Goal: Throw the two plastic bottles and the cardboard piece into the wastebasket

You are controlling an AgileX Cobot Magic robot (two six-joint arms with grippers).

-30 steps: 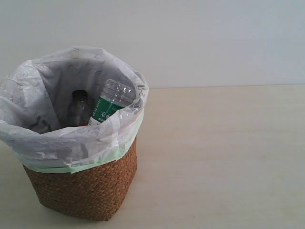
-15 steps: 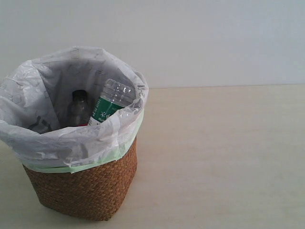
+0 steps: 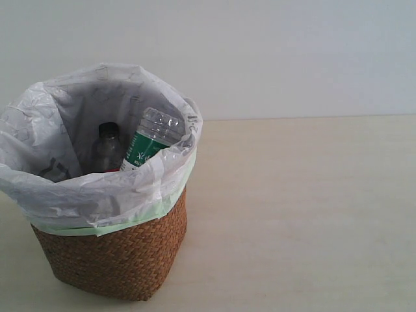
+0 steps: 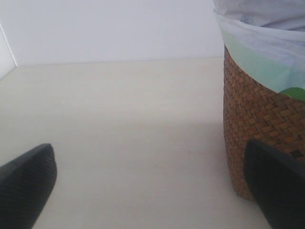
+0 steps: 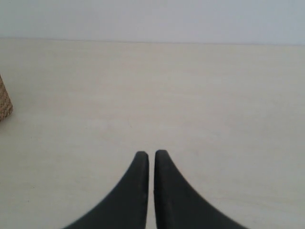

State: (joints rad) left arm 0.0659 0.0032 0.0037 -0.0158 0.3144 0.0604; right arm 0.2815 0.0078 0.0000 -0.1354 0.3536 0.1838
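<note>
The wicker wastebasket (image 3: 120, 253) with its crinkled white bag stands at the left of the exterior view. Inside it lean the green-labelled bottle (image 3: 148, 144), bottom end up, and the black-capped bottle (image 3: 107, 146). The cardboard piece is hidden from every view. Neither arm shows in the exterior view. In the left wrist view my left gripper (image 4: 152, 186) is open, wide apart over bare table, with the wastebasket (image 4: 252, 124) beside one finger. In the right wrist view my right gripper (image 5: 151, 155) is shut on nothing, over bare table.
A pale wooden table (image 3: 299, 214) spreads to the right of the basket, with a plain white wall behind it. A sliver of the basket's wicker (image 5: 4, 102) shows at the edge of the right wrist view.
</note>
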